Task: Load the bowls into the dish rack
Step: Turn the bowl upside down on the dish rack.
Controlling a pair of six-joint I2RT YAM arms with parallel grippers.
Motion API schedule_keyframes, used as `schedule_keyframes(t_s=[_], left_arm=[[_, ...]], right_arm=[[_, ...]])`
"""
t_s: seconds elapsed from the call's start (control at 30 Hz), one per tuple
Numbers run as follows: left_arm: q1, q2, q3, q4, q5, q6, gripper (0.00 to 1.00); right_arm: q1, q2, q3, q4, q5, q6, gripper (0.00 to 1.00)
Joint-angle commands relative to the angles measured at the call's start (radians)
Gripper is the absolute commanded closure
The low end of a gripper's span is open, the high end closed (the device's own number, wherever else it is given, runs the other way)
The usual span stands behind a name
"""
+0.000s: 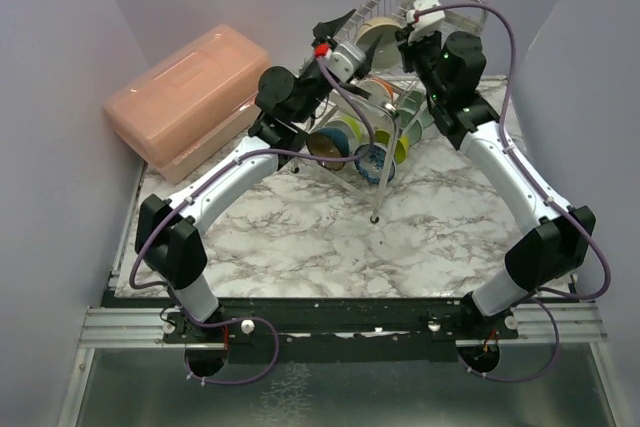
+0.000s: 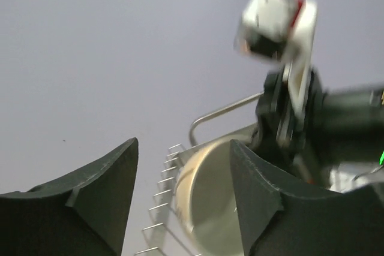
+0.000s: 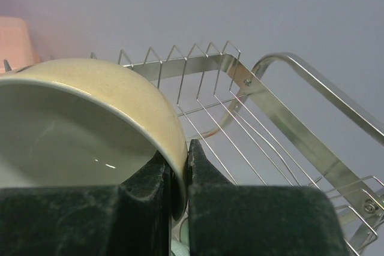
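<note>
Two arms reach away from you over the marble table [image 1: 300,237] toward the dish rack [image 3: 282,118] at the back. Nearest to you on the rack, a row of bowls [image 1: 372,160] stands on edge in the lower shelf, among them teal, lime and blue-patterned ones.

Above them, your right gripper [image 3: 180,151] is pinched almost shut on the rim of the cream bowl [image 3: 90,118], with one finger inside the wall and one outside. It holds the bowl tipped on its side at the upper shelf; you cannot tell whether the bowl touches the wires.

Your left gripper [image 2: 183,143] hangs just beside that bowl on the left. Its fingers are spread wide and have hold of nothing.

Farther back on the left, the pink plastic box [image 1: 190,97] sits close beside the rack.
</note>
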Motion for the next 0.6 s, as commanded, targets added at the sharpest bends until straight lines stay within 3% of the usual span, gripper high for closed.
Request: schedule_keyframes(t_s=[0.0,0.17,0.57], left_arm=[[-0.006,-0.086,0.001,0.043,-0.075,-0.372,0.39],[-0.006,-0.097,0.014,0.027,-0.147,-0.450,0.41],[-0.006,-0.097,0.045,-0.098,-0.192,-0.463,0.41]], right_arm=[[0.059,-0.010,-0.041,0.218,0.192,-0.164,0.99],[0.087,-0.026,-0.133,0.370,0.241,-0.270,0.99],[0.185,0.069,-0.262,0.816,0.422,-0.740,0.99]])
